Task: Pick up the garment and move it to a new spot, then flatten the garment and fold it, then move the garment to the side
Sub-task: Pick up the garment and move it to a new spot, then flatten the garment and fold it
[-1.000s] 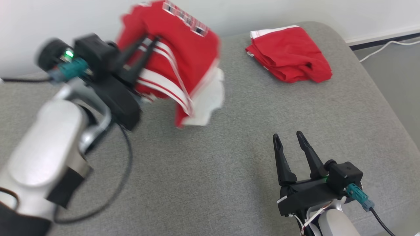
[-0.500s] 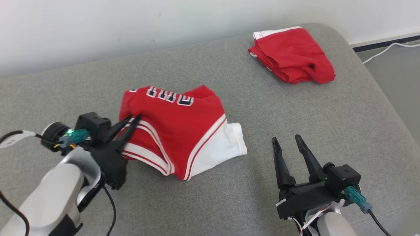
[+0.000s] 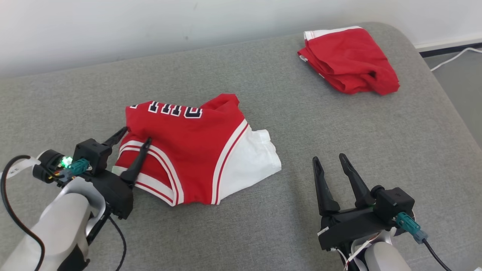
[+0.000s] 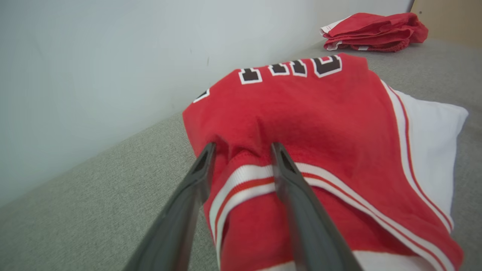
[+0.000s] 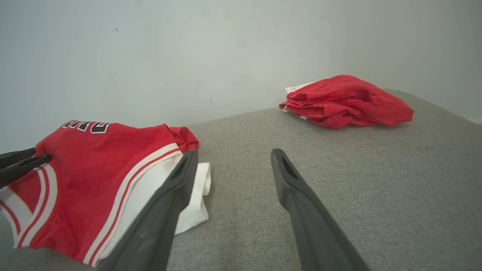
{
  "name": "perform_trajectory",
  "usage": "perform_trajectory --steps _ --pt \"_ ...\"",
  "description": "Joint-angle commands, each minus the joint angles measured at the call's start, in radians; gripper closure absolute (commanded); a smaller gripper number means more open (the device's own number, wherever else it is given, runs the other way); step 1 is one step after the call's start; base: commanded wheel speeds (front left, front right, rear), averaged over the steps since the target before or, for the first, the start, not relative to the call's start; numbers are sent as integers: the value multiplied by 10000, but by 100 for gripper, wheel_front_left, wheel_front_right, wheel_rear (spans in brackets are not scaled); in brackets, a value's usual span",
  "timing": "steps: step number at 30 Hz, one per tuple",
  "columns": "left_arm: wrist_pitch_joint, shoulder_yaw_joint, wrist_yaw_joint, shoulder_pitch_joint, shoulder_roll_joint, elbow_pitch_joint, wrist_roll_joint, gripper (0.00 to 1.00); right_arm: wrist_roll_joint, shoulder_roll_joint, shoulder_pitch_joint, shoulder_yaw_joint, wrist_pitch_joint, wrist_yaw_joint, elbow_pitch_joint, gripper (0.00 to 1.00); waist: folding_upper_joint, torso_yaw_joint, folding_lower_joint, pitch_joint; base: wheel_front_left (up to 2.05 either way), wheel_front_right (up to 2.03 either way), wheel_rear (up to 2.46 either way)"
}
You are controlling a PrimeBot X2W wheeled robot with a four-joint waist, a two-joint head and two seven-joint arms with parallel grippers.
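The garment (image 3: pixel 188 150) is a red jersey with white stripes, black letters and a white part at its right. It lies crumpled on the grey cushion (image 3: pixel 263 233), a little left of the middle. My left gripper (image 3: pixel 135 135) is open at the garment's left edge. One finger rests on the red cloth and the other sits right at the edge. In the left wrist view a ridge of the garment (image 4: pixel 308 113) rises between the spread fingers of the left gripper (image 4: pixel 243 146). My right gripper (image 3: pixel 329 157) stands open over bare cushion, right of the garment (image 5: pixel 94 169).
A second red garment (image 3: pixel 350 60) lies bunched at the cushion's back right corner. A pale wall (image 3: pixel 150 26) runs along the far edge. The cushion's rounded right edge drops to the floor, where a white cable (image 3: pixel 452 58) lies.
The left arm has come down from holding the garment in the air and laid it on the cushion. Its fingers have spread apart. The right gripper has stayed in place.
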Motion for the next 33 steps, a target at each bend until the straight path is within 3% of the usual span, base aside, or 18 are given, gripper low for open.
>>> perform_trajectory --steps 1,6,15,23,33 --pt "-81 55 60 21 -58 78 -74 0 41 -37 -73 7 2 -8 -5 0 0 100 0 -9 0 0 0" --pt "-305 388 555 409 -497 -182 -219 0 -30 -18 123 -169 2 -8 -41 0 0 493 0 -77 0 0 0" --pt "-353 851 1411 1723 -1064 -2066 -11 0 -112 17 241 -288 2 -8 -63 0 0 1019 0 -99 0 0 0" --pt "-349 491 1707 3244 -1558 -3443 72 0 -42 35 198 -253 2 -8 -89 0 0 1084 0 5 0 0 0" --pt "-309 374 1971 4445 -1234 -3865 -73 0 2 55 134 -387 2 -8 -134 0 0 1041 0 296 0 0 0"
